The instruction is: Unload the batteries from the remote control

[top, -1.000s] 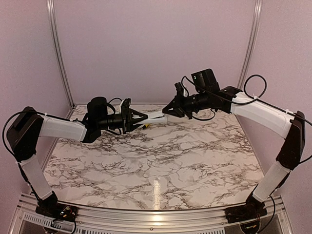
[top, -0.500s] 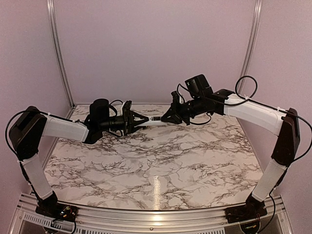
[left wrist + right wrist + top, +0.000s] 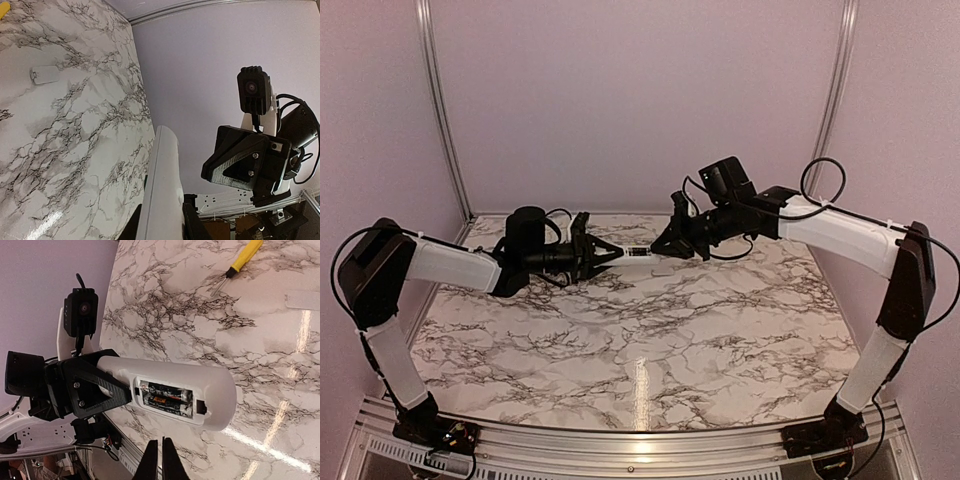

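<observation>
The left fingers [image 3: 90, 396] are clamped on the remote control [image 3: 170, 389], one on each long edge, gripping its left end. From the left wrist camera the same white bar [image 3: 160, 190] rises between the two dark fingers, its plain back towards that lens. The right fingers [image 3: 151, 463] are drawn together with only a thin slit between them and have hold of nothing. In the right wrist view their tips sit just short of the remote, pointing at its open face; from above I cannot tell whether they touch it.

The remote is held level in the air over the far middle of the counter [image 3: 650, 340], bridging the gap between the two arms. Its battery compartment is uncovered. Both batteries [image 3: 165, 395] lie inside it — dark cells side by side along the recess, with metal contacts showing at the ends.

Further out, on the marble counter below, a small flat white cover piece [image 3: 302, 300] lies by itself. A yellow-handled screwdriver [image 3: 242, 260] lies near it but apart, its black collar and metal tip angled towards the left arm. The left wrist view shows the same cover piece [image 3: 45, 75] flat on the counter, with a sliver of yellow at the top corner — the screwdriver handle [image 3: 4, 9].
</observation>
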`<action>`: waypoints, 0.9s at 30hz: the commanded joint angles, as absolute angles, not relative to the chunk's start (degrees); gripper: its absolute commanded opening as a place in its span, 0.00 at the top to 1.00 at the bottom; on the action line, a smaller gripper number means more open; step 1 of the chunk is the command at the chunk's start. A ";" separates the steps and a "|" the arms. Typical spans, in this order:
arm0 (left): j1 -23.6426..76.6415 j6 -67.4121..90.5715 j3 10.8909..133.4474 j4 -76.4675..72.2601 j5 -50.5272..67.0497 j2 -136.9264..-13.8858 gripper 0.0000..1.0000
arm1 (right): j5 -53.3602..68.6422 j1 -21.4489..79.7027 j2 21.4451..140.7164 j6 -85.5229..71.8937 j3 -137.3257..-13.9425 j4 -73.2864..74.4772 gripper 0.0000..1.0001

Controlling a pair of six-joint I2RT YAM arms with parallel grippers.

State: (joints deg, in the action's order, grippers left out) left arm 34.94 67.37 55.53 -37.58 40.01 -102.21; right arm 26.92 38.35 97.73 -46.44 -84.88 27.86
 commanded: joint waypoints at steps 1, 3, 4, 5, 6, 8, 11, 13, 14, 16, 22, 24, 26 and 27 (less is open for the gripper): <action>34.72 63.44 53.07 -33.32 39.24 -99.71 1.00 | 26.62 38.47 95.49 -44.83 -84.03 26.67 0.90; 34.72 63.04 52.23 -32.82 39.32 -99.29 1.00 | 26.10 38.49 94.86 -44.20 -83.61 27.02 0.84; 34.72 62.82 51.88 -32.55 39.40 -99.19 1.00 | 25.83 38.50 94.69 -43.77 -83.59 27.39 0.81; 34.72 62.59 51.66 -32.01 39.39 -99.06 1.00 | 25.55 38.50 94.60 -43.20 -83.71 27.87 0.77; 34.72 61.94 51.60 -30.98 39.32 -98.98 1.00 | 25.09 38.50 94.50 -42.54 -84.01 28.53 0.73; 34.72 60.48 51.59 -28.74 39.16 -98.87 1.00 | 23.95 38.45 94.48 -41.12 -84.91 30.30 0.63; 34.80 59.40 50.71 -27.16 39.01 -98.55 1.00 | 21.57 38.50 94.63 -38.60 -86.74 33.59 0.44; 34.87 59.23 49.28 -26.97 38.74 -98.10 1.00 | 20.30 38.49 94.80 -37.20 -88.06 35.82 0.33; 34.89 59.23 48.43 -26.94 38.52 -97.86 1.00 | 19.76 38.36 94.75 -36.47 -88.47 36.56 0.25; 35.13 59.25 46.68 -27.35 38.05 -97.27 1.00 | 18.45 38.41 94.66 -35.33 -89.13 37.91 0.16; 35.83 61.30 40.15 -31.15 36.27 -95.71 1.00 | 16.08 38.36 94.35 -32.76 -89.99 39.57 0.02; 36.01 61.33 38.24 -31.67 35.65 -95.30 1.00 | 15.41 38.33 94.26 -32.39 -90.12 39.63 0.02; 36.31 60.95 36.43 -31.63 34.93 -95.06 1.00 | 15.10 38.32 94.25 -32.06 -90.26 39.65 0.02; 36.50 60.87 35.68 -31.82 34.74 -95.09 1.00 | 15.12 38.32 94.32 -31.81 -90.41 39.64 0.02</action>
State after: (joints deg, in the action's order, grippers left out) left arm 35.86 61.30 38.20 -29.08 36.60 -97.03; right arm 17.23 38.35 95.70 -33.82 -87.64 38.06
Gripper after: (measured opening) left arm 0.220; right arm 0.984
